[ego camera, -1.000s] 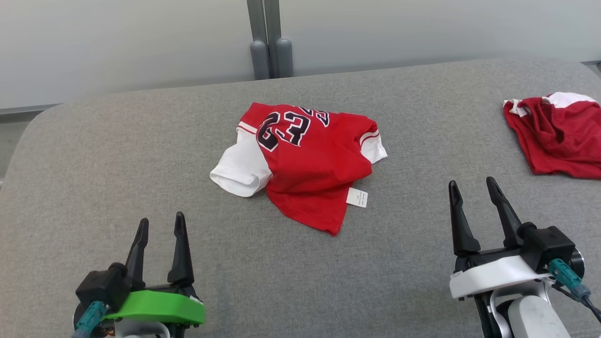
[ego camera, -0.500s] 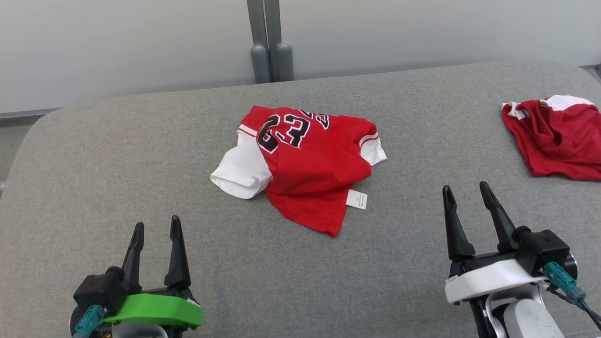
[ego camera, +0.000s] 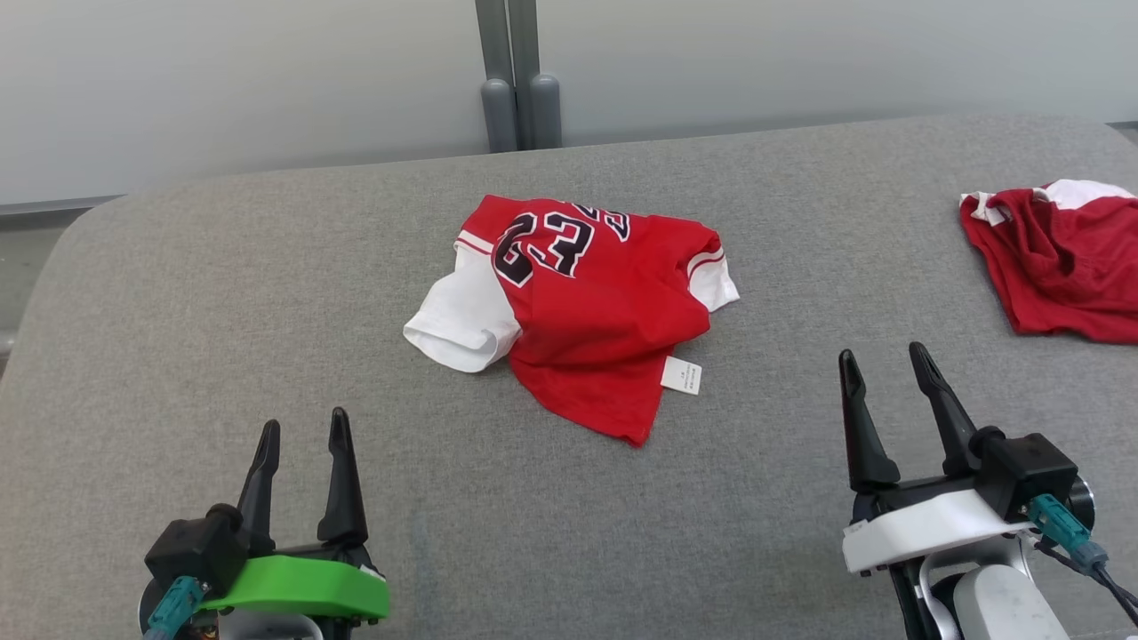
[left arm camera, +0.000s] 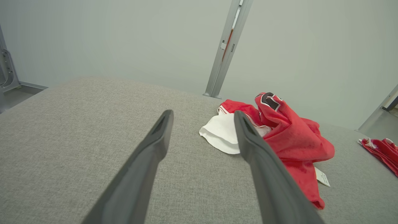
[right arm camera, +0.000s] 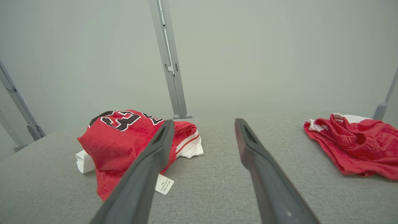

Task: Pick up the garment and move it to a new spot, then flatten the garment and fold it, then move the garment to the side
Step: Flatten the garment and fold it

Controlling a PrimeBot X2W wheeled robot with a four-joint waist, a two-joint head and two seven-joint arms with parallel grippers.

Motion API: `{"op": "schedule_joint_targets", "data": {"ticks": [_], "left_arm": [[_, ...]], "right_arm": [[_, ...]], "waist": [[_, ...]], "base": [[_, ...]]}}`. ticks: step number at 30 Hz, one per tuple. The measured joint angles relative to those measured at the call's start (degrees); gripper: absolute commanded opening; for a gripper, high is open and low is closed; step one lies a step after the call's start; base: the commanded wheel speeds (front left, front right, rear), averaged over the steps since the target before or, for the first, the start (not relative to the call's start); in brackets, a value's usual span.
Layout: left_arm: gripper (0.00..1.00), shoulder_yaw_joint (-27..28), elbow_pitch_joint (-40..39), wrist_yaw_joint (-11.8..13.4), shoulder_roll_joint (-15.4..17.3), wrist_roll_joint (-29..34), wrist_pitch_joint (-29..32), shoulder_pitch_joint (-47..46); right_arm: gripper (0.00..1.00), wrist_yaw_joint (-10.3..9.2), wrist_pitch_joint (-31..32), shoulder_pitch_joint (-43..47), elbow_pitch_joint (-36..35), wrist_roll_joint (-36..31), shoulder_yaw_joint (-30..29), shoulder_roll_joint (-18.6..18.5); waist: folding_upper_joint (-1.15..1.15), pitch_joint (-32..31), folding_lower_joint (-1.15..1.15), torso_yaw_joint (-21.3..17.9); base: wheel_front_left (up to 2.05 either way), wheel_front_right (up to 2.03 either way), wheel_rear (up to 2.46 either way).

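A crumpled red jersey, the garment [ego camera: 596,302], lies in the middle of the grey padded surface [ego camera: 178,293]. It has white sleeves, a black "23" and a white tag [ego camera: 681,375] at its near edge. The garment [left arm camera: 289,137] also shows in the left wrist view, and the garment [right arm camera: 124,140] in the right wrist view. My left gripper [ego camera: 304,422] hovers open at the near left, well short of it. My right gripper [ego camera: 882,353] stands open at the near right, a little right of the tag. Nothing is between the left gripper [left arm camera: 202,112] or right gripper [right arm camera: 203,121] fingers.
A second bunched red and white garment [ego camera: 1058,258] lies at the far right edge of the surface. A grey post [ego camera: 520,76] rises behind the surface against the pale wall. The surface's rounded left corner [ego camera: 62,240] drops to the floor.
The whole picture has shifted slightly, so the camera moved. Both grippers sit a touch lower in view and stay open. The garment lies as before.
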Motion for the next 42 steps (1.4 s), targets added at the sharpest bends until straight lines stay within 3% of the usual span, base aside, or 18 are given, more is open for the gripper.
{"op": "schedule_joint_targets", "data": {"ticks": [5,18,30,31,32,33,34,42], "left_arm": [[1.00,-0.3,-0.3,0.1,0.0,-0.1,0.0,-0.1],[1.00,-2.1,-0.5,0.5,0.0,-1.1,0.0,-1.6],[1.00,-2.4,-1.1,1.0,0.0,-2.3,0.0,-2.2],[1.00,-2.4,-1.2,1.2,0.0,-2.3,0.0,-2.2],[1.00,-2.4,-1.3,1.2,0.0,-2.4,0.0,-2.2],[1.00,-2.3,-1.4,1.3,0.0,-2.4,0.0,-2.2],[1.00,-2.1,-1.5,1.4,0.0,-2.4,0.0,-2.2],[1.00,-2.0,-1.5,1.4,0.0,-2.2,0.0,-2.1]], "right_arm": [[1.00,0.00,0.0,-0.3,3.0,-0.4,2.2,0.0],[1.00,0.00,0.0,-11.6,25.1,-1.6,17.0,0.0],[1.00,0.00,0.0,-20.4,42.5,-6.4,14.8,-0.2],[0.64,0.00,-0.1,-20.9,43.1,-6.5,14.5,-0.2],[0.39,0.00,-0.2,-21.3,43.5,-6.6,14.2,-0.1],[0.04,0.00,-0.2,-21.6,43.9,-6.6,13.9,-0.1],[0.00,0.00,-0.2,-21.9,44.3,-6.6,13.6,-0.1],[0.00,0.04,-0.1,-21.6,41.0,-5.4,10.0,-0.4]], "waist": [[0.00,0.3,0.00,0.8],[0.00,2.6,0.00,6.1],[0.00,5.7,0.00,12.5],[0.00,6.0,0.00,12.8],[0.00,6.2,0.00,12.9],[0.00,6.4,0.00,13.1],[0.00,6.6,0.00,13.1],[0.00,6.3,0.00,10.7]], "base": [[0.00,0.00,0.00],[0.00,0.00,0.00],[0.00,0.00,0.00],[0.00,0.00,0.00],[0.00,0.00,0.00],[0.00,0.00,0.00],[0.00,0.00,0.00],[0.00,0.00,0.00]]}}
